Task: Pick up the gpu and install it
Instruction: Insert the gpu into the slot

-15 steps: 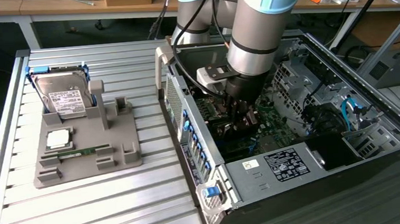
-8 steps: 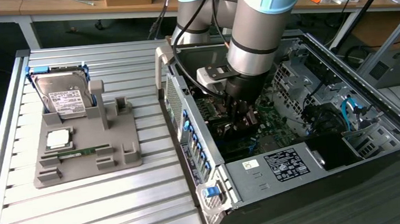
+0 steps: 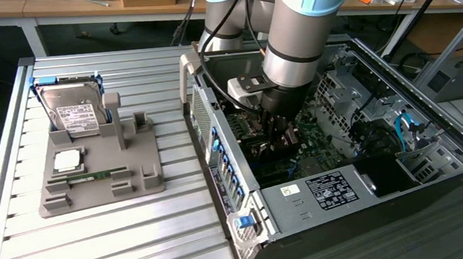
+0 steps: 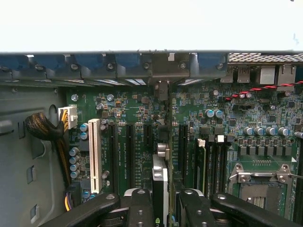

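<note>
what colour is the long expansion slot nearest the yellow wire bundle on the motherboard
White: the long plastic expansion slot stands beside black slots on the green motherboard. Best seen in the wrist view.

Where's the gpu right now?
In the wrist view, the gpu stands edge-on in the hand, over the motherboard's slots, inside the open case.

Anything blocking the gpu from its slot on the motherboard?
Nothing visible. The end effector holds the gpu edge-on over the black slots; neighbouring slots are bare. The slot under the card is hidden.
</note>
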Controlling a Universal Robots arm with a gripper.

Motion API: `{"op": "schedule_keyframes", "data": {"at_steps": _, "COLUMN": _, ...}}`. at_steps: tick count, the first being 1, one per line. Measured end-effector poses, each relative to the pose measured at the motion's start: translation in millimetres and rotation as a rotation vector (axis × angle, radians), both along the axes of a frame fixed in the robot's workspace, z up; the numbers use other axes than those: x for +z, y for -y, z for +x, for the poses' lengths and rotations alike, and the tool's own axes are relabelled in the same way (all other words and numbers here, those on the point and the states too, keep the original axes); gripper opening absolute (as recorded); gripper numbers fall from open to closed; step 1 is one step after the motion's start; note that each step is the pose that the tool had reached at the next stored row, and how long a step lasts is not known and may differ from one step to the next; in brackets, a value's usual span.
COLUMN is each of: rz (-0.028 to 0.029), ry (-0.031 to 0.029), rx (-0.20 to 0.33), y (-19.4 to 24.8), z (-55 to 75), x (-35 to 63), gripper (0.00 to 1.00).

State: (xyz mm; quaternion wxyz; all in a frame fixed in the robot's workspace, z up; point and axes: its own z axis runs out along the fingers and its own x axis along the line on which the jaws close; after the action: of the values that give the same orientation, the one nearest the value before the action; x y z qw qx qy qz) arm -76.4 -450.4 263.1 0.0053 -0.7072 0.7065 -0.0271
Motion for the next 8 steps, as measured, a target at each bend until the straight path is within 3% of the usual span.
{"op": "schedule_keyframes", "data": {"at_steps": 8, "rz": 0.0007, "ry": 0.0000, "rx": 0.000, "y": 0.0, "z": -0.2, "x": -0.4, "gripper": 0.27}}
